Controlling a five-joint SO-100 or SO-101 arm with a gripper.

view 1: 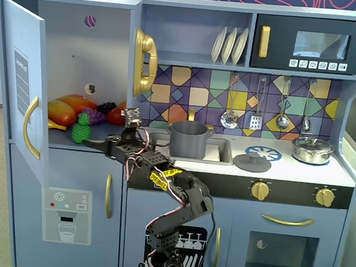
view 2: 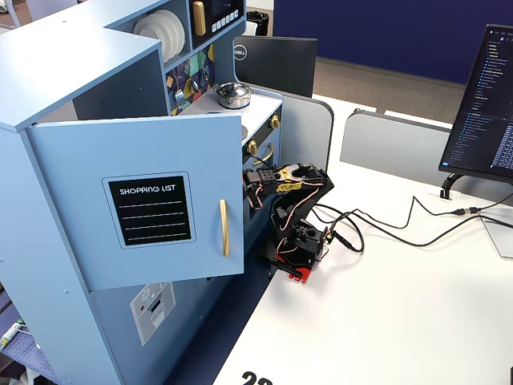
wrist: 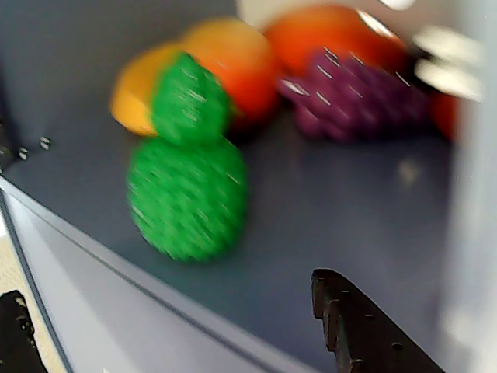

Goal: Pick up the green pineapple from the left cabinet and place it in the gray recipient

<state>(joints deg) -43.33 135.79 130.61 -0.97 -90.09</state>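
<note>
The green pineapple (view 1: 81, 128) stands upright at the front of the left cabinet's shelf (view 1: 63, 143), its door (view 1: 18, 86) swung open. In the wrist view the blurred pineapple (wrist: 186, 194) is just ahead of my gripper (wrist: 165, 287). The gripper is open and empty, with one finger (wrist: 353, 330) over the shelf and the other at the lower left outside the shelf edge. In a fixed view my gripper (view 1: 95, 142) reaches into the cabinet just right of the pineapple. The gray recipient (view 1: 188, 139) stands lidless in the sink to the right.
Behind the pineapple lie orange-yellow fruit (wrist: 233, 62) and purple grapes (wrist: 349, 101). A gold phone (view 1: 144, 61) hangs on the cabinet's right wall. A silver lidded pot (view 1: 312, 149) and a loose lid (view 1: 252, 161) sit on the counter. From the side the open door (view 2: 144, 200) hides the gripper.
</note>
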